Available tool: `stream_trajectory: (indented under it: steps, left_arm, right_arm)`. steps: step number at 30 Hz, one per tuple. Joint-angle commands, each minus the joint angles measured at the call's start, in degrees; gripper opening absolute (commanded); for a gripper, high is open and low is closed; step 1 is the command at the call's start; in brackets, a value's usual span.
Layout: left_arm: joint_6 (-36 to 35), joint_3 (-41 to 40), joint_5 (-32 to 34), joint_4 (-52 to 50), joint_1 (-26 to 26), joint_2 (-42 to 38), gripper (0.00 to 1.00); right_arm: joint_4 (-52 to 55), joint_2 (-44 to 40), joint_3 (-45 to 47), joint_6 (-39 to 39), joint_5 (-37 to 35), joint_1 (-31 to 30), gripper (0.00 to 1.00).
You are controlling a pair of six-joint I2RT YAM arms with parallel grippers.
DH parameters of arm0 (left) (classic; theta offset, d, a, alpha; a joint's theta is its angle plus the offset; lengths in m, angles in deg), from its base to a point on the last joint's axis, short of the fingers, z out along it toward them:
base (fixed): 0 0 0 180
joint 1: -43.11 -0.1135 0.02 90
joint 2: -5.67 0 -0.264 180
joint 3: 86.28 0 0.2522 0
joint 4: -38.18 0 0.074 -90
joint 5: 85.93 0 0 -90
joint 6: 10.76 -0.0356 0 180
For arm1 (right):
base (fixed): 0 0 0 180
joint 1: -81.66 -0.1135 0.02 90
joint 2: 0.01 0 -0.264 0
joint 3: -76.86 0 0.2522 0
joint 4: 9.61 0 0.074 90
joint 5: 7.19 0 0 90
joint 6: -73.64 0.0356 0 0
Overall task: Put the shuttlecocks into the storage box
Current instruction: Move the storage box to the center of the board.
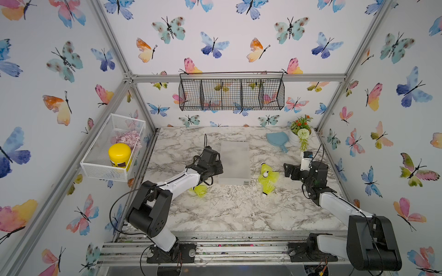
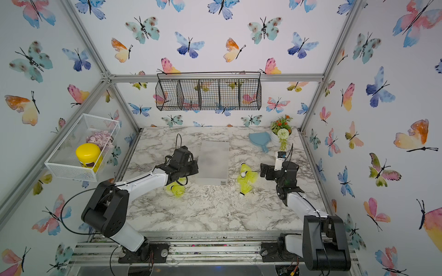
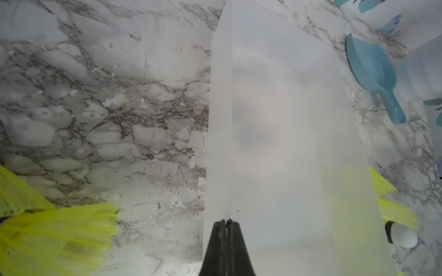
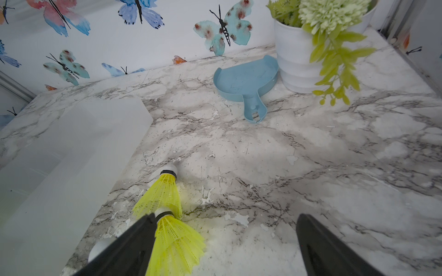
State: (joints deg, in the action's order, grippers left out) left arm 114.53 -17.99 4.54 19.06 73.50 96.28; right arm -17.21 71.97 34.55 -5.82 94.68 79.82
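Observation:
The frosted storage box (image 1: 235, 162) (image 2: 214, 162) lies lengthwise in the middle of the marble table and looks bare inside. My left gripper (image 1: 220, 168) (image 3: 226, 221) is shut, its tips pinching the box's left long wall (image 3: 220, 119). Three neon shuttlecocks (image 1: 269, 178) (image 2: 246, 178) lie clustered just right of the box. Others (image 1: 200, 190) (image 3: 59, 239) lie under my left arm. My right gripper (image 1: 288, 170) (image 4: 224, 229) hangs open beside the right cluster. One shuttlecock (image 4: 177, 243) lies a little to its left, and another (image 4: 165, 191) lies just ahead.
A blue scoop (image 1: 277, 141) and a potted plant (image 1: 300, 133) stand at the back right. A white mesh basket (image 1: 112, 148) with a yellow-lidded jar hangs on the left wall. A black wire basket (image 1: 232, 93) hangs on the back wall.

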Motion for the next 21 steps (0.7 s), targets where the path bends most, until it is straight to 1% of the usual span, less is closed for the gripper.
stream_trajectory:
  steps: [1, 6, 9, 15, 21]
  left_arm:
    - [2.81, -3.51, 1.52, 1.60, 2.22, -5.09, 0.00]
    - [4.95, -9.59, 3.10, 1.88, 5.44, -9.56, 0.00]
    - [6.00, -12.55, 3.13, 3.07, 6.33, -10.14, 0.00]
    - [6.49, -15.65, 3.99, 4.96, 7.86, -10.11, 0.00]
    - [7.16, -16.76, 4.55, 5.45, 9.11, -10.02, 0.00]
  right_arm:
    - [2.09, -0.09, -1.23, 0.92, 1.77, 0.21, 0.98]
    - [5.80, -0.13, -1.94, 1.91, 3.77, 0.18, 0.98]
    - [7.77, -0.74, -1.85, 2.50, 4.71, 0.21, 0.98]
    - [11.31, -3.61, -1.26, 4.28, 6.22, 0.18, 0.98]
    - [15.41, -7.72, -0.76, 5.95, 6.20, 0.20, 0.98]
